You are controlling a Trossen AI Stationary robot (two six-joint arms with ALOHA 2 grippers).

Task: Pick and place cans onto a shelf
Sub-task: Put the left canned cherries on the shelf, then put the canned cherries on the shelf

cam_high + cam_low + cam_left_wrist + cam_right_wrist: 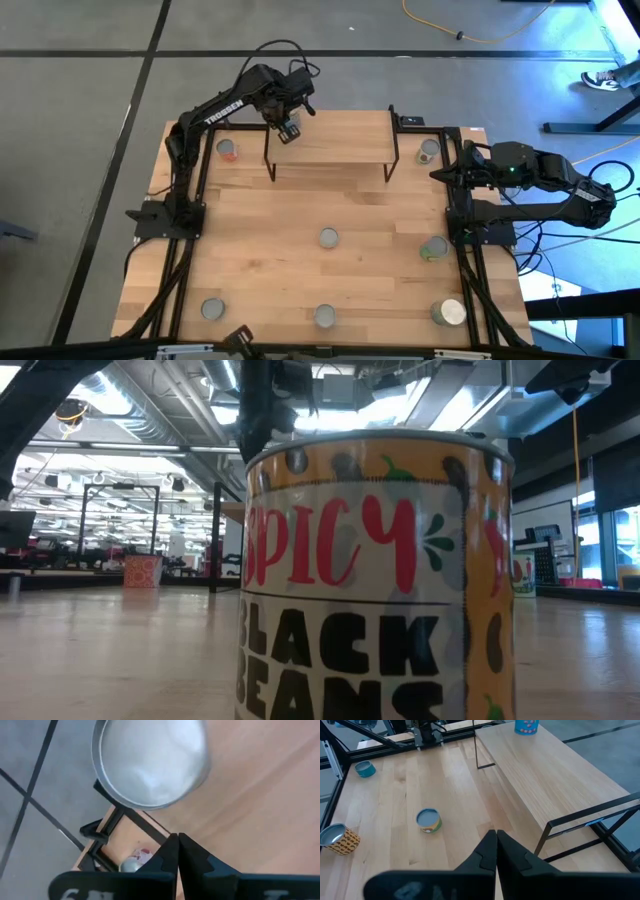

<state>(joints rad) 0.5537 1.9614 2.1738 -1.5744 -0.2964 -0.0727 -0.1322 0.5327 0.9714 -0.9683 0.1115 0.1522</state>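
High view, from the left: one of the cans (212,309) stands at the table's (260,230) near left corner and a red-labelled can (227,149) sits on the tabletop just left of the shelf (340,145). The left gripper (289,127) hangs over the shelf's left end. Its wrist view shows the fingers pressed together with nothing between them, and a silver-topped can (150,760) standing on the plank just past their tips.

That looks like the only can placed, so the task seems barely begun, with seven to go. The top plank is otherwise bare. The lower level cannot be made out.

Further right, a middle can (329,237) stands in the open and a near-edge can (325,316) sits by the table's front. This is likely the beans tin (375,580) filling the low view.

At the right are a can (428,150) beside the shelf's right end, a green-labelled can (435,247), and the wider can (452,313) at the near right corner. All tops look sealed.

The right gripper (496,832) waits beside the shelf's right end, fingers together, holding nothing.
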